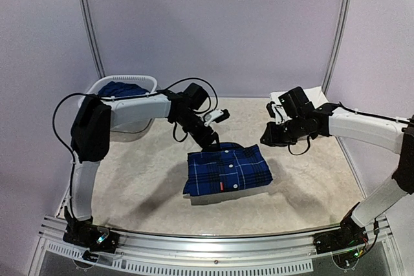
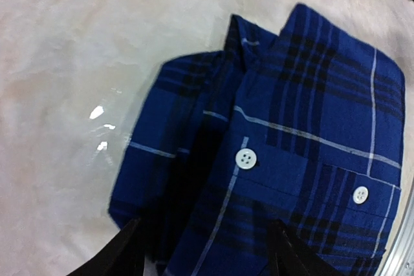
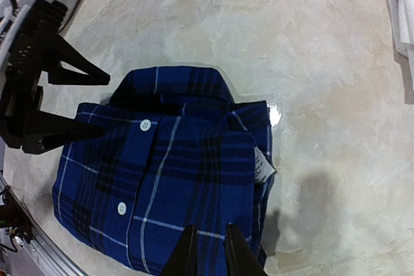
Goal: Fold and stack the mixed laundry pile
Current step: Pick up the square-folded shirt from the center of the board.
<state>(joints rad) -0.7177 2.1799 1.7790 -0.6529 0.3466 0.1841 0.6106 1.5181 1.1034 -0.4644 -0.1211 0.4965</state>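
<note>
Folded plaid shirt (image 1: 228,169) on marbled table (image 1: 304,185)

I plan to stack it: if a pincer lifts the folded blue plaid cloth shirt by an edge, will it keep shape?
Probably not: the folded blue plaid cloth shirt is thin layered fabric, so a lifted edge would likely droop and unfold. Pushed, it may bunch rather than slide: loose layers show at its edges.
</note>
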